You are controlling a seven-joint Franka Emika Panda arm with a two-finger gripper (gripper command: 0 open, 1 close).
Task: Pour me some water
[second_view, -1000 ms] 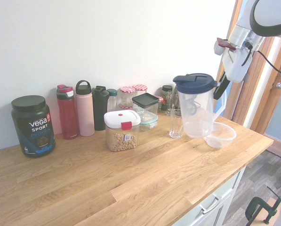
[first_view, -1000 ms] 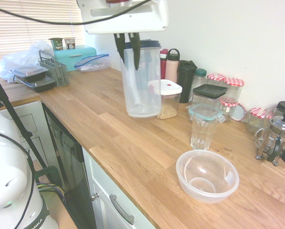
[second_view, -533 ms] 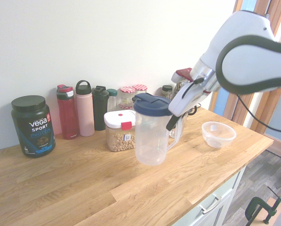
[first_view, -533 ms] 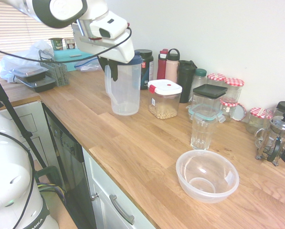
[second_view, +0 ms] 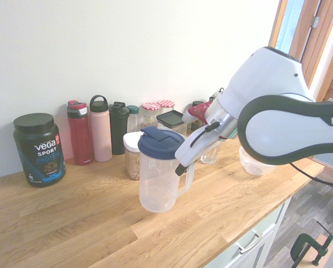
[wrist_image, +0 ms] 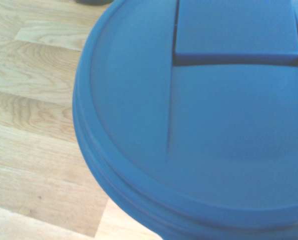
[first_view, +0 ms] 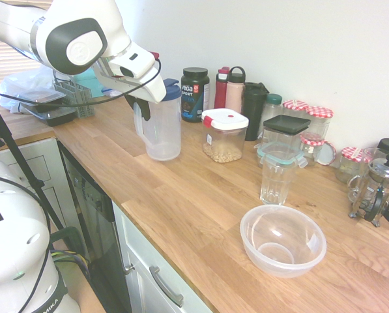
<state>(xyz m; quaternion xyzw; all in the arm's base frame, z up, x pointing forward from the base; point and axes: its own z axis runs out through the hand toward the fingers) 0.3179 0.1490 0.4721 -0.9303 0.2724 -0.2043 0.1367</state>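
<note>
A clear plastic pitcher point(first_view: 163, 127) with a blue lid point(second_view: 157, 143) sits at or just above the wooden counter point(first_view: 181, 195), slightly tilted. My gripper point(first_view: 142, 108) is shut on its handle point(second_view: 184, 177), and whether the base touches the wood I cannot tell. No water level shows in it. The lid point(wrist_image: 213, 125) fills the wrist view. A tall empty drinking glass point(first_view: 277, 175) stands well away along the counter, next to a clear plastic bowl point(first_view: 283, 240). In the second exterior view my arm hides part of the glass point(second_view: 210, 157) and the bowl point(second_view: 254, 166).
Along the wall stand a black protein tub point(second_view: 39, 149), red, pink and dark bottles point(second_view: 100, 135), a white-lidded snack box point(first_view: 225, 135), food containers, red-checked jars point(first_view: 319, 120) and a French press point(first_view: 376, 189). A rack and trays point(first_view: 58, 104) sit at the counter's far end.
The pitcher has travelled in my gripper away from the glass and bowl, along the counter toward the protein tub, and has come down close to the wood.
</note>
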